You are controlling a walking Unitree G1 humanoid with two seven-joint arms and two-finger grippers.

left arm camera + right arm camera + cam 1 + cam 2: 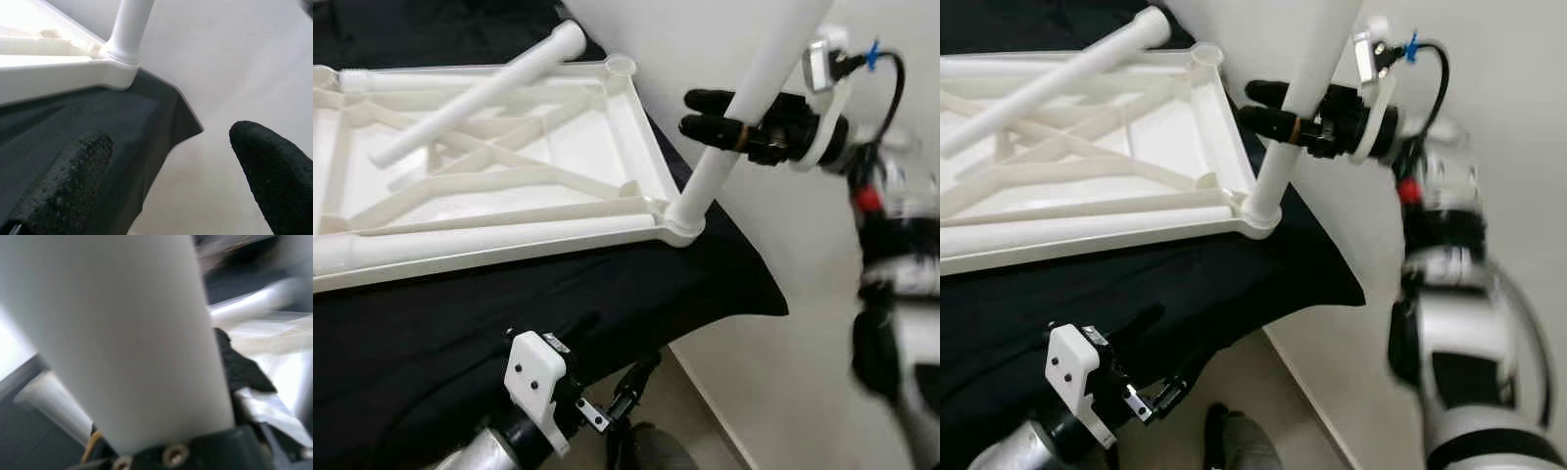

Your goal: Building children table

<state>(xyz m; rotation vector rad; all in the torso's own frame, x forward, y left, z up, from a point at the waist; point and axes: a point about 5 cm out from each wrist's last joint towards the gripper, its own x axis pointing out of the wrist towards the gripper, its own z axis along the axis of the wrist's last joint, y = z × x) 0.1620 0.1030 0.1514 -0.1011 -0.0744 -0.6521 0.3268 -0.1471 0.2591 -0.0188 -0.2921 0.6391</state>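
A white plastic table top lies upside down on a black cloth. One white leg stands tilted in its near right corner socket. My right gripper is shut on this leg a little above the socket, and the leg looms close in the right wrist view. A second, loose leg lies slanted across the ribbed underside. My left gripper is held open above the near edge of the cloth, holding nothing, with its fingers pointing toward the standing leg's corner.
The far right corner socket has no leg in it. The cloth's edge droops in front of a pale wall on the right. My right arm reaches in from that side.
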